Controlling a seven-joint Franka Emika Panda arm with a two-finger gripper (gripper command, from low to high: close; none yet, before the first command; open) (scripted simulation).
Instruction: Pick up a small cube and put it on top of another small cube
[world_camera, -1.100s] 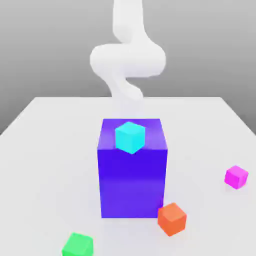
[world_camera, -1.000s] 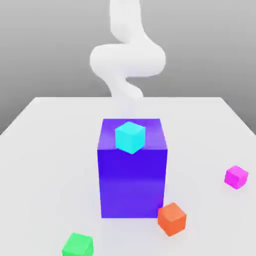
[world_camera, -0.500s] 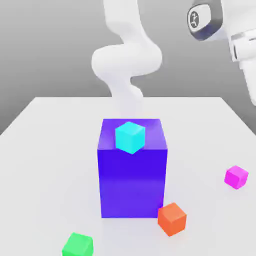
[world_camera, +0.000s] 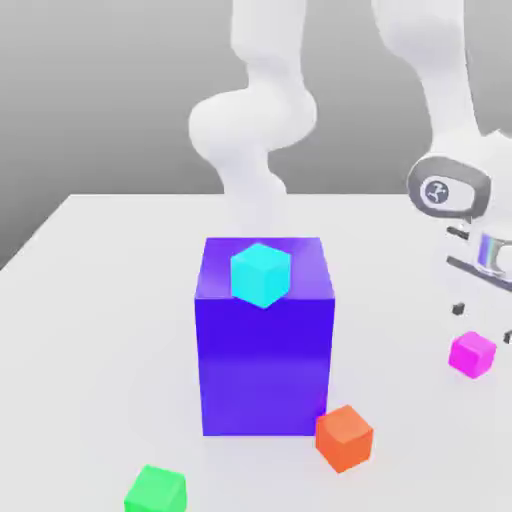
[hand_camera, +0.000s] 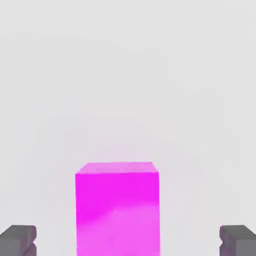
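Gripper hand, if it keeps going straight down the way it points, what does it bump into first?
Most likely the pink cube: the open gripper hangs just above it, fingers set wide to either side.

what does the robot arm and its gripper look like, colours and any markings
The arm is glossy white with rounded, bulging links. Its wrist has a grey ring around a white round cap bearing a small dark mark. The gripper has a white body and small dark grey, blocky fingertips.
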